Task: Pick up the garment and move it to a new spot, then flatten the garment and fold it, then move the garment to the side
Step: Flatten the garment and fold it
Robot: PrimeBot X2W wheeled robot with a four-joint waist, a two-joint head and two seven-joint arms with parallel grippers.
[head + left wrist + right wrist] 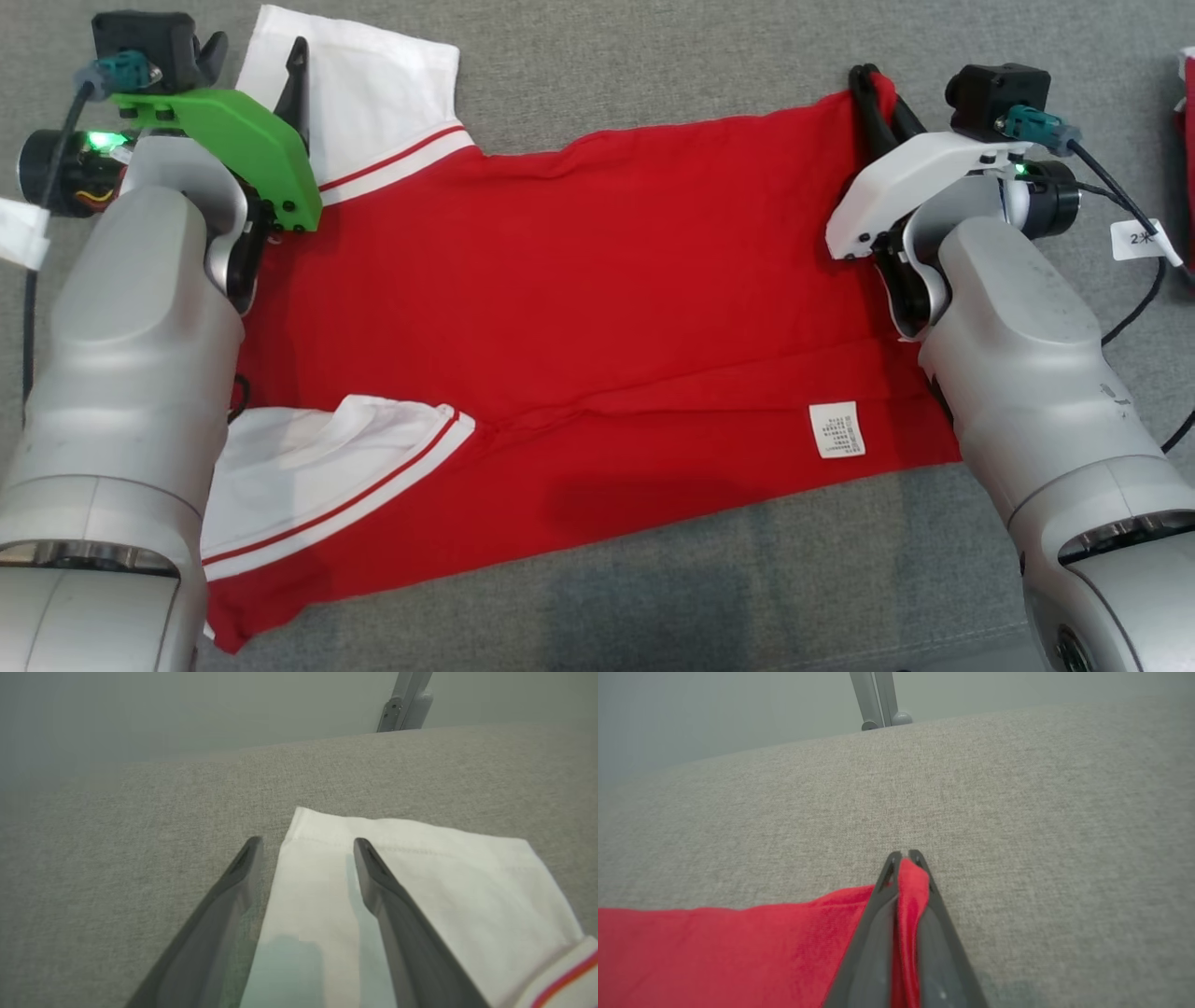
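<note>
The garment (597, 280) is a red T-shirt with white, red-striped sleeves, spread flat on the grey cloth surface with its hem to the right. My right gripper (873, 89) is shut on the far hem corner; in the right wrist view a pinch of red cloth (908, 891) stands between the closed fingers. My left gripper (257, 56) is open over the far white sleeve (364, 93). In the left wrist view one finger (392, 905) lies on the sleeve (444, 891) and the other (219, 914) on bare surface beside its edge.
A white care label (836, 429) shows near the hem. Another red and white cloth item (1186, 103) lies at the right edge. Cables (1134, 308) hang by the right arm. A metal post (878, 700) stands beyond the surface's far edge.
</note>
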